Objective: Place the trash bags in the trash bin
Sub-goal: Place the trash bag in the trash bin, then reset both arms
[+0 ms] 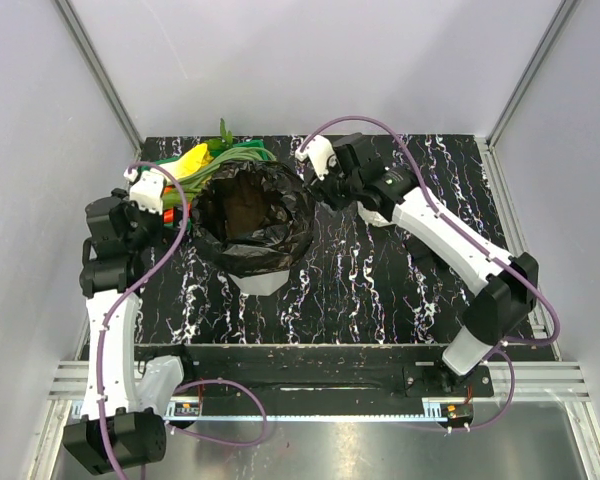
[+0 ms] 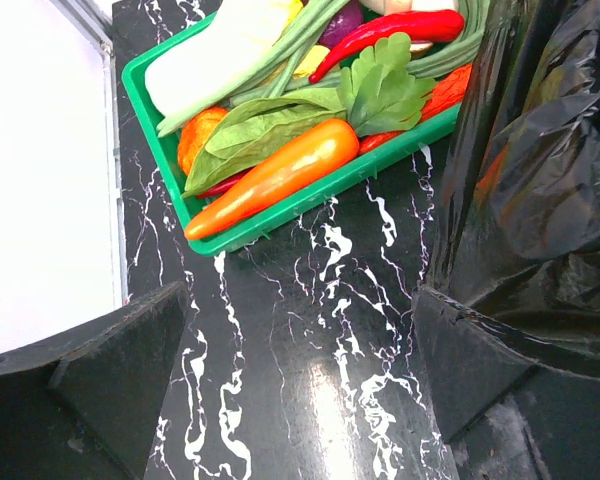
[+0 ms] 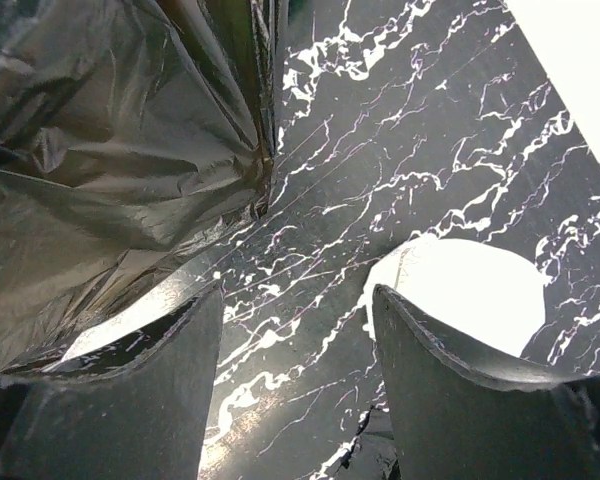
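Two grippers well above a black tabletop point(image 1: 380, 290) veined in white, shut in by pale plain walls point(image 1: 280, 60) and aluminium posts point(image 1: 100, 75). For the left gripper point(image 2: 300, 295), fingers point(image 2: 110, 390) spread wide, clasping nothing, only bare marble between them. Just outside the finger nearer the bin, the trash bags point(image 2: 540, 170), glossy black film hanging in folds; touching or just apart, cannot tell. Ahead of those fingertips, a green basket point(image 2: 310, 197) of toy vegetables. For the right gripper point(image 3: 298, 292), fingers point(image 3: 450, 400) likewise wide apart and empty. Close beside one finger, the same crumpled film; past the other, a white roll point(image 3: 460, 290) on the table. From above: film draped over the rim and down inside the trash bin point(image 1: 260, 283), between the two grippers, mouth open, white base showing below the black.
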